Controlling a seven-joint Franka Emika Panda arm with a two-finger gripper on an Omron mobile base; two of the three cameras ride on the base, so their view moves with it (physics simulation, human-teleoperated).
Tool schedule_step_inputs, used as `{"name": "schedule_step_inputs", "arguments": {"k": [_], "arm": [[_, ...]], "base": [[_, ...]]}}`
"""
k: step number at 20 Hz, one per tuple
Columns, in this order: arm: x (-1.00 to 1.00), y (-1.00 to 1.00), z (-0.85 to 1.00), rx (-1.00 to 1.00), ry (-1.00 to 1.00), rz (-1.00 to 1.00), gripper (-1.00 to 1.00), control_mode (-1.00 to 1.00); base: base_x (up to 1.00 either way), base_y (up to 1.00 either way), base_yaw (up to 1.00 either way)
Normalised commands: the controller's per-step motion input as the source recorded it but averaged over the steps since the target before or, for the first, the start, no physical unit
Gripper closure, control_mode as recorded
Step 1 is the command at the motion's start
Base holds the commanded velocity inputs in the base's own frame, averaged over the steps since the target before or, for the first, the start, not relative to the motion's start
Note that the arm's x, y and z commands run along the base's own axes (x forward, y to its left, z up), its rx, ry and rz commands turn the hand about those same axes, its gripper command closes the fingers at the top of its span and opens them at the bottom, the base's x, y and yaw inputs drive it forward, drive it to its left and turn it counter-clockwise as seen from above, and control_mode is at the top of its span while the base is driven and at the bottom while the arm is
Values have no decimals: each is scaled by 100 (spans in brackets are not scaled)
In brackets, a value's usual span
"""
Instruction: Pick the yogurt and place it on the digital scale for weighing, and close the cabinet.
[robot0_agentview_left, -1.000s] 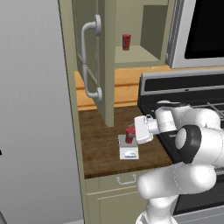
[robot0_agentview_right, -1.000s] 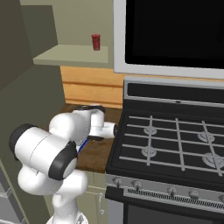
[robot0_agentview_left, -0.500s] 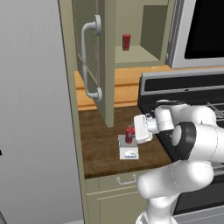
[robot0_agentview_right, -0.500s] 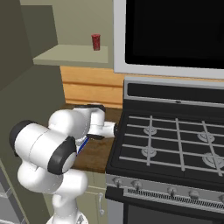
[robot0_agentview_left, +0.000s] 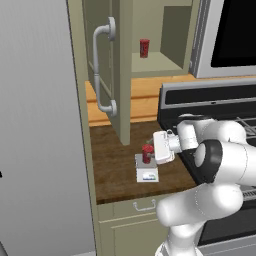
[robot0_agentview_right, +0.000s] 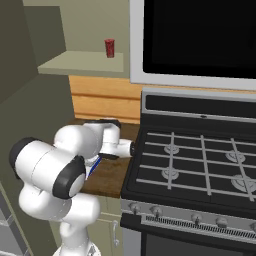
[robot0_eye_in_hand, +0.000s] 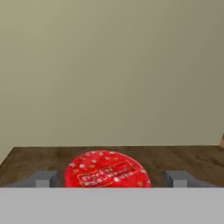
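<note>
1. The white arm rises from the base at the counter edge, folds at a dark elbow and reaches level over the wooden counter (robot0_agentview_left: 115, 165) towards the tall side panel, with the hand turned sideways.
2. The gripper (robot0_eye_in_hand: 112, 178) sits at the yogurt (robot0_agentview_left: 147, 153); in the hand view its two grey fingertips (robot0_eye_in_hand: 43, 178) stand apart on either side of the red lid, each with a visible gap to the cup, so the jaws are spread and grip nothing.
3. The yogurt stands upright on the digital scale (robot0_agentview_left: 147, 173), on the grey top plate, and is narrower than the plate.
4. The scale rests on the wooden counter near its front edge, just left of the stove (robot0_agentview_right: 200, 165), with its small light display facing the front.
5. The cabinet (robot0_agentview_left: 107, 70) above the counter is open: its panelled door swings out towards the camera, with the long pale curved handle (robot0_agentview_left: 102, 70) on its face.
6. Inside the open cabinet, one red twin cup (robot0_agentview_left: 144, 48) stands upright on the shelf, alone there.
7. Count: two red cups, one scale, one open cabinet door, one drawer (robot0_agentview_left: 142, 207) with a small handle below the counter.
8. A black microwave front (robot0_agentview_right: 200, 35) hangs above the stove.
</note>
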Motion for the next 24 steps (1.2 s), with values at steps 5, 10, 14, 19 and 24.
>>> {"name": "schedule_step_inputs", "arguments": {"k": [5,10,14,19,24], "arm": [[-3,0,17,0,-6,0,-100,-100],[-31,-8,42,1,-26,0,-100,-100],[-52,-8,71,0,-32,0,-100,-100],[-78,-12,95,0,-19,0,-100,-100],[-100,-18,95,5,-29,0,-100,-100]], "base": [[0,0,0],[0,0,0],[0,0,0],[0,0,0],[0,0,0]]}}
